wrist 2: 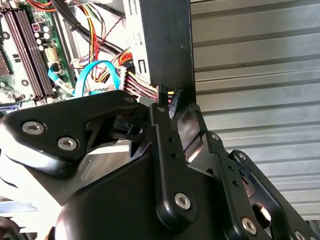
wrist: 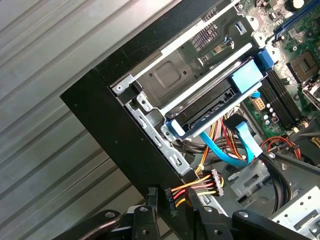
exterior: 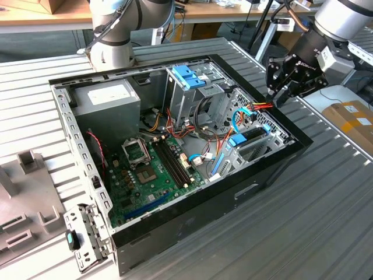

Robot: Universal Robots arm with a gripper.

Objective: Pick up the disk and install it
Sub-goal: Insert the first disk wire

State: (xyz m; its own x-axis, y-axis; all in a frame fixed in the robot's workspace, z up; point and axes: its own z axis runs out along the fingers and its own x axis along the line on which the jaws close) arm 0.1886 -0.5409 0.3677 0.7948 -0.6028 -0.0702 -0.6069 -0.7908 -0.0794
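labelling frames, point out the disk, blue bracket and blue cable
disk (wrist: 246,77), first wrist view, light-blue carrier tab
blue bracket (exterior: 187,76), exterior view, top face
blue cable (wrist: 245,144), first wrist view, flat bend

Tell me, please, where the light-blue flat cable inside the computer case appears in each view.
Exterior view: the light-blue cable curves next to the disk, toward the exterior view's right.
Second wrist view: it loops between the motherboard and the red-and-yellow wires.
First wrist view: it bends beside the disk's end.
Shared landmark: the red-and-yellow wires.
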